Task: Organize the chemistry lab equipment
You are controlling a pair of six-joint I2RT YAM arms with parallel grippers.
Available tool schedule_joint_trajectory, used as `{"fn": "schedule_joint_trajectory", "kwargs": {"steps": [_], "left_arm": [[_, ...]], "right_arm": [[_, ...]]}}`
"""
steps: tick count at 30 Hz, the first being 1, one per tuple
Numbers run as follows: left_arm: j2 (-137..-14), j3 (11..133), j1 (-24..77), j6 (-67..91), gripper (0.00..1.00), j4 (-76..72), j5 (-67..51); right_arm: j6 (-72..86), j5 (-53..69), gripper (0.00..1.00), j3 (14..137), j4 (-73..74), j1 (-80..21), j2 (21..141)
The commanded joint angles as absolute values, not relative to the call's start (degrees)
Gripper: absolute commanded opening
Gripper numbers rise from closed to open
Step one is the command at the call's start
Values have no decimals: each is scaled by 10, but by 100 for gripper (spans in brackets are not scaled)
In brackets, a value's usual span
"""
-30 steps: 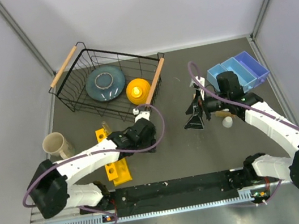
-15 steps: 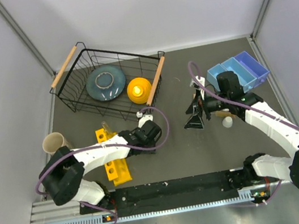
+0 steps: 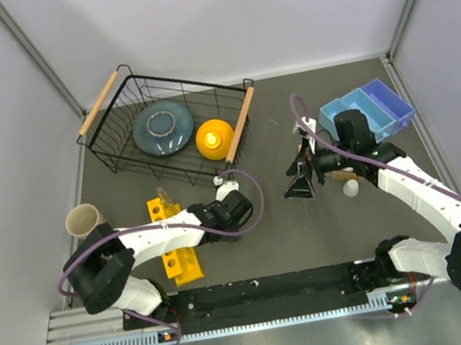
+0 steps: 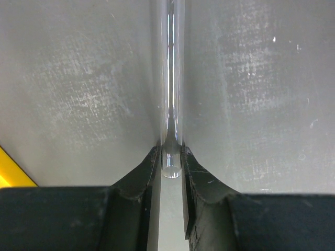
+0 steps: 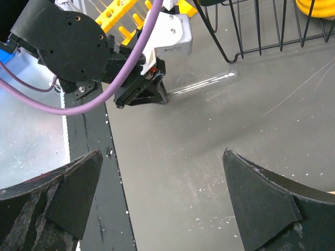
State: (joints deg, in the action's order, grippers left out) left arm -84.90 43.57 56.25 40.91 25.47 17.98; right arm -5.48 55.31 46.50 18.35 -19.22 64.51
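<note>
A slim clear glass tube (image 4: 171,78) lies on the grey table, running straight away from my left gripper (image 4: 170,152). The jaws are closed on its near end. In the right wrist view the same tube (image 5: 204,82) stretches from the left gripper (image 5: 157,98) toward the basket's foot. In the top view the left gripper (image 3: 235,211) is just below the basket. My right gripper (image 3: 303,180) is wide open and empty, and in its wrist view (image 5: 162,152) it hangs over bare table. A tiny white round piece (image 3: 351,189) lies by the right arm. A brownish item (image 3: 342,175) lies partly under the right arm.
A black wire basket (image 3: 241,126) at the back left holds a blue-grey plate (image 3: 162,128) and a yellow dome (image 3: 213,138). A yellow rack (image 3: 180,256) and a beige cup (image 3: 84,220) stand at the left. A blue compartment tray (image 3: 368,110) sits at the back right.
My left gripper has moved down toward the table while its elbow swung in. The right arm has not moved.
</note>
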Motion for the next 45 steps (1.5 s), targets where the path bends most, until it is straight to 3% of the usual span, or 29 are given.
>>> {"fn": "schedule_joint_trajectory", "kwargs": {"steps": [1,12,17,23,35,37,41,45], "left_arm": [[-810,428,580,407,11,258,174],[-637,385,604,406,9,166,83],[-585,392,604,419,9,138,66],[-573,419,604,445,9,82,59],[-595,423,604,510,9,-24,69],[-598,421,605,515,9,-33,69],[-603,422,605,525,9,-39,75],[-601,418,606,529,9,-40,85]], "right_arm": [[-55,562,99,461,156,-186,631],[-19,595,99,444,126,-185,628],[90,623,98,417,27,-186,636],[221,635,97,388,-98,-200,657],[393,585,92,376,-214,-234,705],[409,581,88,375,-227,-243,714],[431,576,63,376,-243,-258,729],[446,577,47,381,-253,-271,738]]}}
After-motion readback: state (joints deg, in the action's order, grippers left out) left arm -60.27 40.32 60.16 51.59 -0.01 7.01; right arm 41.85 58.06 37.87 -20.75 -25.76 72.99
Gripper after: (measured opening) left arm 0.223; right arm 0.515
